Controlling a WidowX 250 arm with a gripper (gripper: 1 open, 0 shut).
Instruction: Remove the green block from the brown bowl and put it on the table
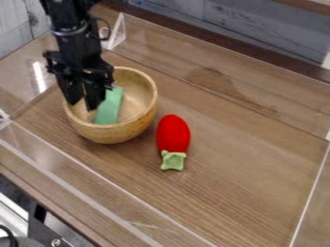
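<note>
Jaws (91, 90) look apart over the bowl (130, 128), probably lined up to straddle the green block (111, 104)

**Dark arm reaches down from the top of the view**

The robot arm (80, 13) enters at the upper left of the camera view, its dark upper part cut off by the top edge. Below it, the wrist (80, 41) points downward, with the gripper (89, 89) at its lower end. The gripper is dark too, and its parts run together at this size. Its fingers point down, but their outlines are too small and blurred to show how far apart the tips stand, or whether they grip anything.
</note>
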